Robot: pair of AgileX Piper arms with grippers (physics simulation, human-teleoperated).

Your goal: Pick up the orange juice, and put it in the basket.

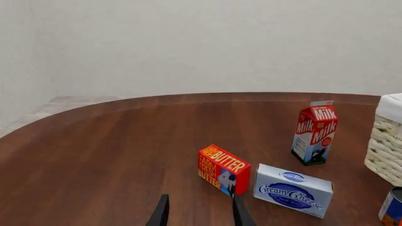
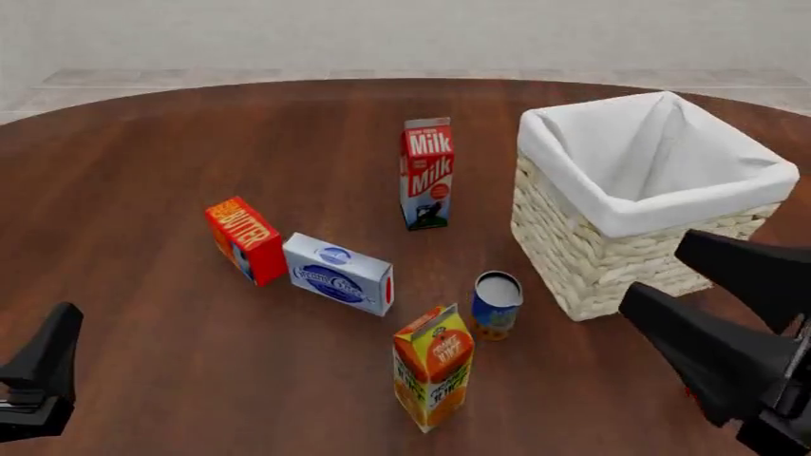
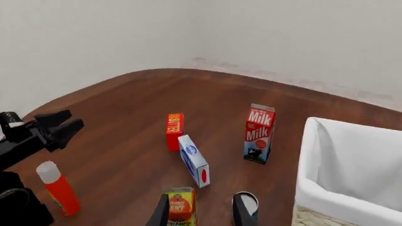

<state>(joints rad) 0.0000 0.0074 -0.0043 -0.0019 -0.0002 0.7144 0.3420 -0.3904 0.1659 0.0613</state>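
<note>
The orange juice (image 2: 434, 380) stands upright near the front of the table, an orange gable-top carton with a fruit picture. In the right wrist view the orange juice (image 3: 180, 208) shows low between the finger tips. The basket (image 2: 595, 256), pale wicker with a white cloth lining, stands to its right and further back. My right gripper (image 2: 652, 269) hangs open in front of the basket, right of the carton and apart from it, its right gripper (image 3: 201, 214) jaws holding nothing. My left gripper (image 2: 38, 380) is at the front left, far from the carton; the left gripper (image 1: 201, 214) is open and holds nothing.
A blue can (image 2: 497, 304) stands between carton and basket. A red-and-white milk carton (image 2: 427, 173), a butter box (image 2: 246, 239) and a cream cheese box (image 2: 338, 274) stand further back. An orange bottle (image 3: 58, 188) with a white cap stands near the left arm (image 3: 37, 132).
</note>
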